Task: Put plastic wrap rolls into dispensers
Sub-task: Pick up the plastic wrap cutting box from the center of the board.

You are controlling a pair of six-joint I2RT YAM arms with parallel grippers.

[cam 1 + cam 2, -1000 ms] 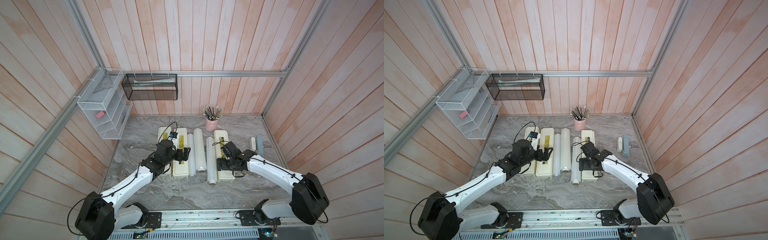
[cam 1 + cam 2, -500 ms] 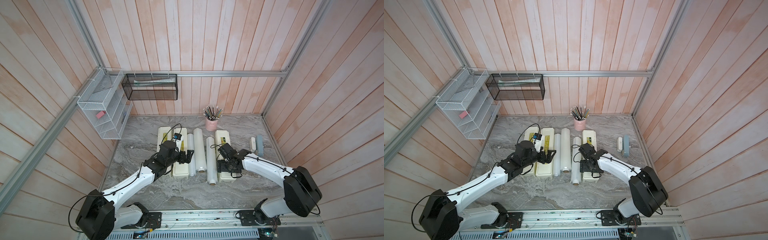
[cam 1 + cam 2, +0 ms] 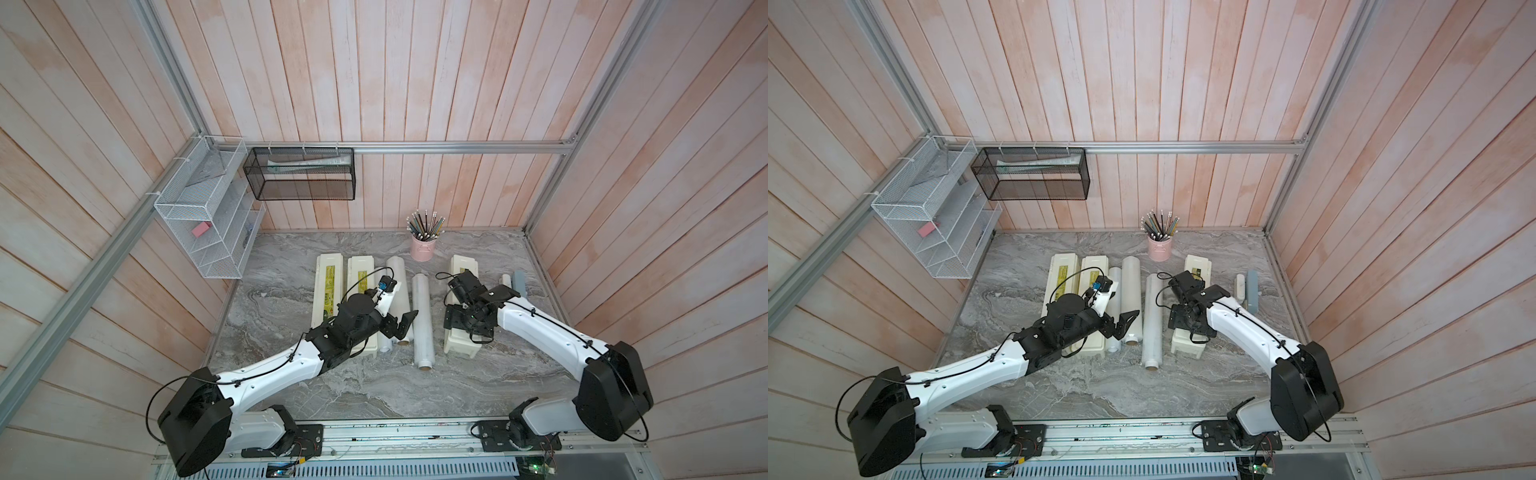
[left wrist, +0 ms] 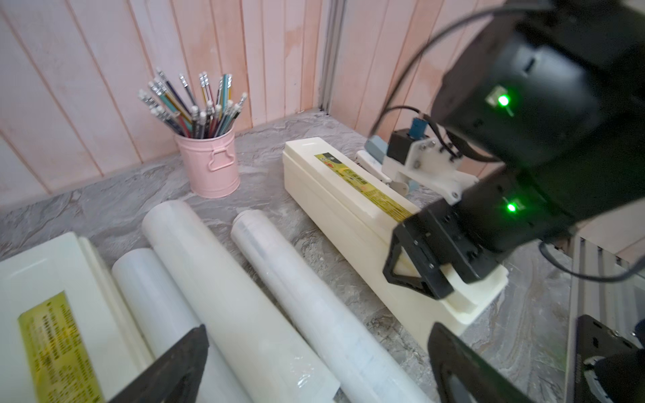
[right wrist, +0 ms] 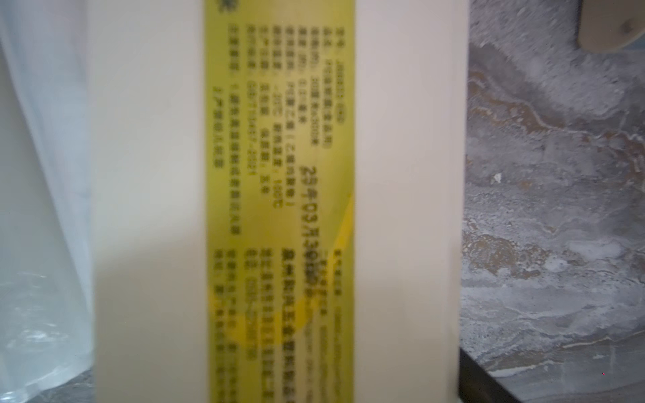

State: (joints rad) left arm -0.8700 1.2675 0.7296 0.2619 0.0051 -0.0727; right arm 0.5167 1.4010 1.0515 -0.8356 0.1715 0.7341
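Three cream dispensers lie lids shut on the marble table: one at far left [image 3: 328, 291], one beside it [image 3: 360, 270], partly under my left arm, and one to the right [image 3: 462, 266] [image 4: 342, 199] [image 5: 279, 174]. Between them lie three plastic wrap rolls: a thin one [image 4: 150, 296], a thick one [image 3: 397, 274] [image 4: 216, 272], and one apart [image 3: 423, 320] [image 4: 314, 289]. My left gripper [image 3: 401, 326] [image 4: 317, 331] hangs open over the near ends of the thick and separate rolls, holding nothing. My right gripper [image 3: 457, 322] [image 4: 419, 265] straddles the right dispenser's near half, its fingers [image 5: 488, 380] against the box's sides.
A pink cup of pencils [image 3: 423, 249] stands behind the rolls. A grey-blue stapler-like object [image 3: 519, 284] and a small white piece [image 3: 505, 280] lie at the far right. A white wire rack [image 3: 208, 224] and a black mesh basket [image 3: 299, 174] hang on the walls.
My left gripper has swung right, from over the second dispenser to over the rolls. My right gripper has narrowed onto the right dispenser.
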